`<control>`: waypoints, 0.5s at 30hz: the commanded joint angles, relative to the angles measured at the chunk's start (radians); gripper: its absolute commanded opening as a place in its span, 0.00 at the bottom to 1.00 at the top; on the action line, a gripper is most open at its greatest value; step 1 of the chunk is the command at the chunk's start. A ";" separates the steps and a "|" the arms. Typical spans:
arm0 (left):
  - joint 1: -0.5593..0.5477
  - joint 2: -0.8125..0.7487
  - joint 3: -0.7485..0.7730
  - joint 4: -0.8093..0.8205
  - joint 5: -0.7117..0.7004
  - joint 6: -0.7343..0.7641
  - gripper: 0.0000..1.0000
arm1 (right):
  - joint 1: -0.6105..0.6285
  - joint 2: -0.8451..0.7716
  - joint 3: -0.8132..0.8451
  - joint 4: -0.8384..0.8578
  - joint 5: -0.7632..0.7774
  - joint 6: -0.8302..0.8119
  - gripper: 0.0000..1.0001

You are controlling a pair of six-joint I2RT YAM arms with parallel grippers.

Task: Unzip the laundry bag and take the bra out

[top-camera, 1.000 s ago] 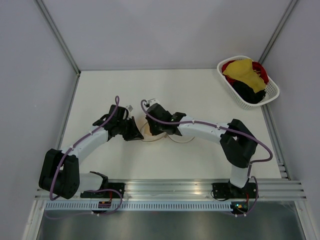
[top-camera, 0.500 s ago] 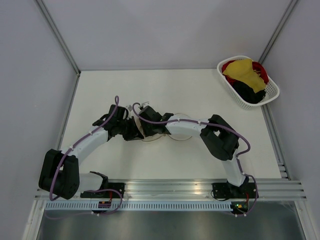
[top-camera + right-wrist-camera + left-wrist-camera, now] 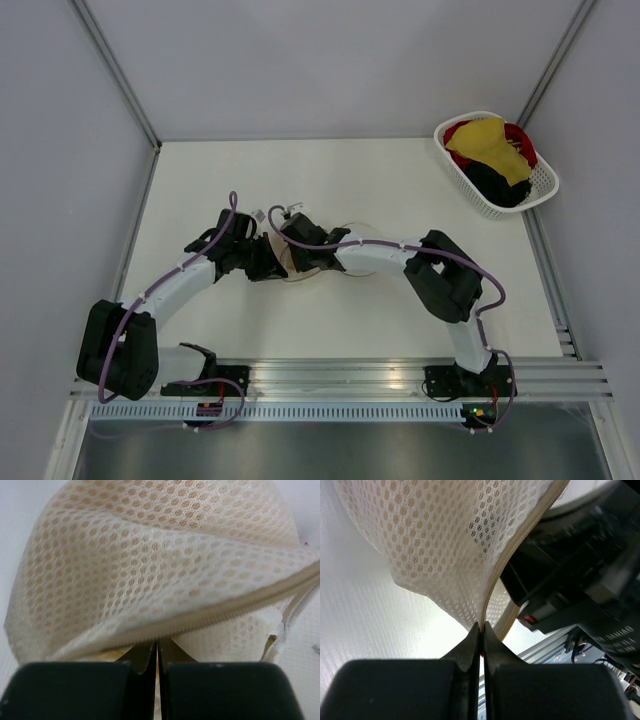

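Mid-table, both arms converge on the laundry bag (image 3: pixel 303 266), which lies between them on the white table (image 3: pixel 400 180), well apart from the lattice basket (image 3: pixel 470 200) of coloured clothes in the far right corner.

Left gripper (image 3: pixel 480 627): fingers pressed together on the bag's rim where the zip (image 3: pixel 515 550) runs down to them. Pinching at the seam anchors the pouch, probably so it cannot slide when the zip is drawn.

Right gripper (image 3: pixel 158 647): fingers also together, their tips meeting just under the zip tape, apparently nipping the bag's edge there. Whether the slider itself sits between them cannot be told, as the tape hides it.

The mesh hangs taut and domed between the two holds, and the zip line runs in a curve.

The bra (image 3: pixel 150 545) remains inside, showing only as a peach tint behind the mesh. The opening looks partial at most, and removal has not begun.
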 commanded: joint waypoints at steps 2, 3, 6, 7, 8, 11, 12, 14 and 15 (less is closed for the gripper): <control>-0.004 -0.024 0.006 0.022 0.020 -0.028 0.02 | 0.003 -0.165 -0.060 0.007 -0.044 -0.007 0.00; -0.004 -0.021 0.008 0.020 0.020 -0.027 0.02 | 0.003 -0.190 -0.067 0.011 -0.071 -0.008 0.01; -0.004 -0.017 0.008 0.020 0.015 -0.028 0.02 | 0.004 -0.271 -0.092 0.011 -0.097 -0.012 0.00; -0.004 -0.017 0.008 0.020 0.015 -0.028 0.02 | 0.006 -0.290 -0.101 0.011 -0.102 -0.010 0.00; -0.004 -0.015 0.009 0.020 0.016 -0.028 0.02 | 0.006 -0.320 -0.104 0.007 -0.107 -0.010 0.00; -0.004 -0.011 0.013 0.020 0.013 -0.028 0.02 | 0.006 -0.374 -0.115 0.005 -0.125 -0.010 0.00; -0.004 -0.011 0.013 0.022 0.015 -0.028 0.02 | 0.008 -0.385 -0.118 0.007 -0.127 -0.008 0.00; -0.004 -0.008 0.014 0.020 0.013 -0.030 0.02 | 0.006 -0.411 -0.123 0.004 -0.127 -0.013 0.01; -0.002 -0.008 0.016 0.020 0.015 -0.030 0.02 | 0.004 -0.411 -0.120 -0.002 -0.127 -0.019 0.01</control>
